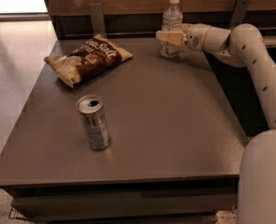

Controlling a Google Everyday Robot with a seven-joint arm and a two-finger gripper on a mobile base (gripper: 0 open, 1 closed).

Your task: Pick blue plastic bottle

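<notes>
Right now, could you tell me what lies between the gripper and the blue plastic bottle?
Nothing: in the camera view the gripper overlaps the blue plastic bottle at its label; no gap shows.

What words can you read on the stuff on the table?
"Salt": on the chip bag; the rest of its print is too blurred to read.
Label on the bottle: dark print, too blurred to read.
On the can: nothing readable.
On the gripper, which is at the bottle: no writing.
</notes>
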